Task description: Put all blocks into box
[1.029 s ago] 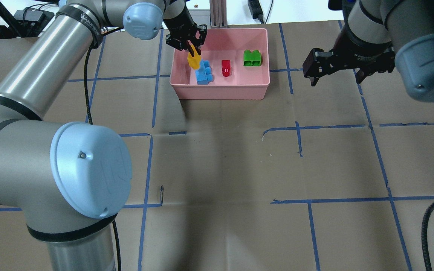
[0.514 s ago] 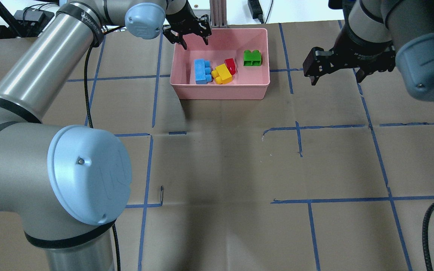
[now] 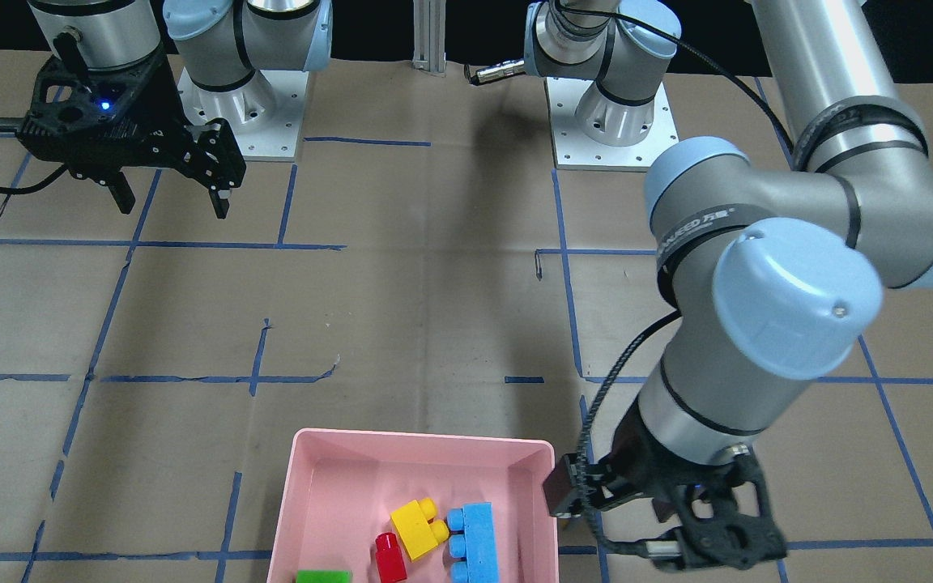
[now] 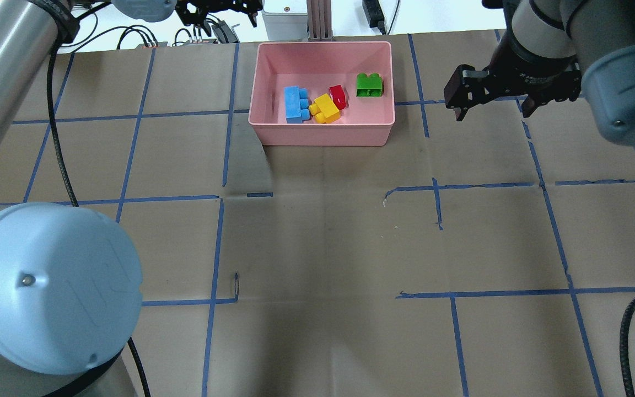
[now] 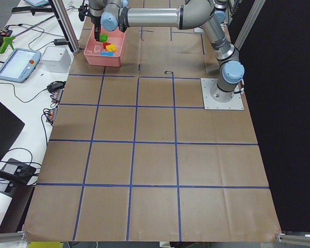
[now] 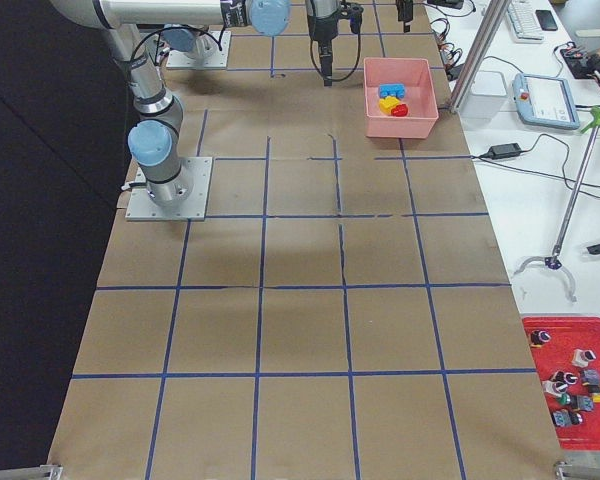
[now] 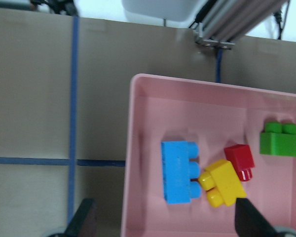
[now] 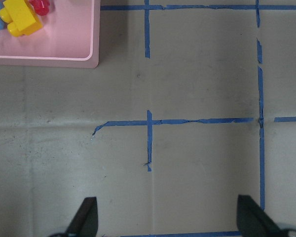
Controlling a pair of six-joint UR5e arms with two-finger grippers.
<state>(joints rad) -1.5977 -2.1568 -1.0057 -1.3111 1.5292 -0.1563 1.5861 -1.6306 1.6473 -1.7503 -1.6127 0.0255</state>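
The pink box point(image 4: 323, 135) stands at the table's far middle. In it lie the light-blue block point(image 4: 295, 105), the yellow block point(image 4: 324, 108) touching it, the red block point(image 4: 338, 96) and, apart on the right, the green block point(image 4: 369, 85). My left gripper point(image 4: 224, 14) is open and empty, raised beyond the box's far left corner. The left wrist view shows the box rim point(image 7: 129, 163) and the blue, yellow and red blocks between its spread fingertips point(image 7: 84, 222). My right gripper point(image 4: 494, 107) is open and empty, to the right of the box, over bare paper point(image 8: 170, 222).
Brown paper with blue tape lines covers the table. An aluminium post point(image 4: 320, 19) and a white device point(image 4: 284, 11) stand just behind the box. Cables lie at the far left. A red parts tray point(image 6: 570, 395) sits off the table.
My left gripper opened and let go of the yellow block, which landed between the blue and red blocks. The gripper then rose and moved back and left. The right arm barely moved.
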